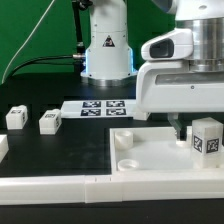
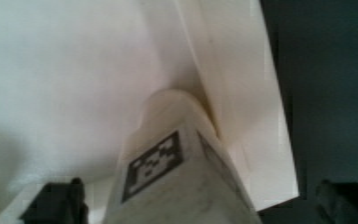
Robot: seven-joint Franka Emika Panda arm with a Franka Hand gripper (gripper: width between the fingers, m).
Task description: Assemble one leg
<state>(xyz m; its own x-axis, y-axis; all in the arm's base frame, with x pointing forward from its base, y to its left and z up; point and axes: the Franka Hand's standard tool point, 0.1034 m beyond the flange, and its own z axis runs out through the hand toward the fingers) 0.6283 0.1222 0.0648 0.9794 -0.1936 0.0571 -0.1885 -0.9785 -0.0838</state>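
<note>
A small white leg (image 1: 207,137) with a black-and-white marker stands upright on the right part of the large white panel (image 1: 150,152). My gripper (image 1: 194,129) hangs right over it. In the wrist view the leg (image 2: 179,160) sits between the two dark fingertips (image 2: 57,201), with the panel (image 2: 69,80) under it. The jaws stand wide apart, with a clear gap on one side of the leg. Two more legs (image 1: 17,117) (image 1: 50,121) lie on the black table at the exterior view's left.
The marker board (image 1: 100,107) lies behind the panel in front of the robot base (image 1: 107,50). A white rail (image 1: 60,187) runs along the table's front edge. A round socket (image 1: 128,161) shows in the panel's near corner.
</note>
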